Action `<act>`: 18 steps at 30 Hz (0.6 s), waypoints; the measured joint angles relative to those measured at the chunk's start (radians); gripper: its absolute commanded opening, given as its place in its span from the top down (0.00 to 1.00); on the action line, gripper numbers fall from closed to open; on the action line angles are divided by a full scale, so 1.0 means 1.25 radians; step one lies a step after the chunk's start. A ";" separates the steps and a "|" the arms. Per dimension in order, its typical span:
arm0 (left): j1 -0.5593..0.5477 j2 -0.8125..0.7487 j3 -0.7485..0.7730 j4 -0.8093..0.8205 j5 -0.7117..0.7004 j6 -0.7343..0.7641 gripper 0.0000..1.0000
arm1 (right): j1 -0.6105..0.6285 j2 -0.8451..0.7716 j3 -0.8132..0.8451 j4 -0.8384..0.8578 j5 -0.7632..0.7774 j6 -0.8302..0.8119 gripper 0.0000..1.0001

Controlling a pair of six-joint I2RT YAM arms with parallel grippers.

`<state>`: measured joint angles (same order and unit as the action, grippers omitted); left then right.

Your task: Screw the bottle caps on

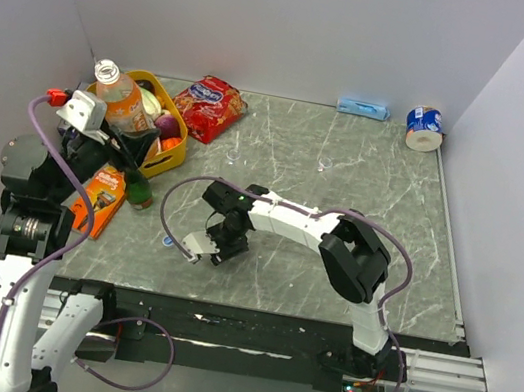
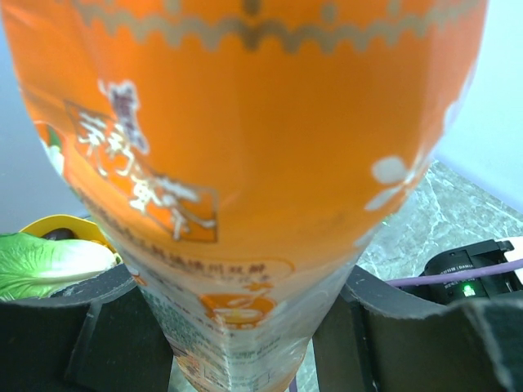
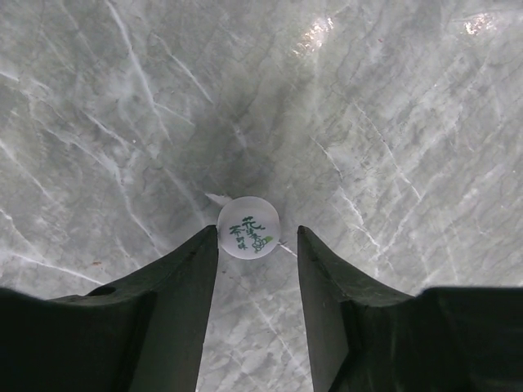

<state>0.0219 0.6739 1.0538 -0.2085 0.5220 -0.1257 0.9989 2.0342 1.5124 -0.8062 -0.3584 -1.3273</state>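
Note:
My left gripper (image 1: 128, 137) is shut on the orange drink bottle (image 1: 124, 103) and holds it tilted above the yellow basket, its neck (image 1: 107, 70) open and uncapped. In the left wrist view the bottle's orange label (image 2: 245, 147) fills the frame between the two fingers (image 2: 392, 327). My right gripper (image 1: 202, 249) is open, low over the table at front left. In the right wrist view a whitish cap with green writing (image 3: 248, 227) lies on the marble at the fingertips, touching the left one (image 3: 204, 245). A blue cap (image 1: 167, 239) lies just left of that gripper.
The yellow basket (image 1: 176, 153) holds vegetables. A red snack bag (image 1: 209, 105) lies to the right of it. An orange packet (image 1: 99, 198) and a dark green bottle (image 1: 139, 193) are at front left. A blue-and-white tape roll (image 1: 424, 126) and a blue packet (image 1: 363, 107) are at the back right.

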 measured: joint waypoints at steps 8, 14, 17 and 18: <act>0.002 0.000 -0.002 -0.001 0.004 0.000 0.88 | 0.000 0.000 -0.027 0.011 0.001 0.002 0.50; 0.002 0.002 -0.003 -0.001 0.007 0.000 0.87 | 0.000 -0.001 -0.039 0.017 0.000 0.003 0.52; 0.002 0.004 -0.004 0.000 0.010 0.000 0.87 | 0.000 -0.005 -0.045 0.024 0.001 0.011 0.55; 0.002 0.004 -0.004 0.000 0.011 0.000 0.88 | 0.000 -0.007 -0.049 0.028 0.002 0.014 0.55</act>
<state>0.0250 0.6788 1.0489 -0.2081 0.5358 -0.1257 0.9993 2.0254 1.4513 -0.7708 -0.3565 -1.3094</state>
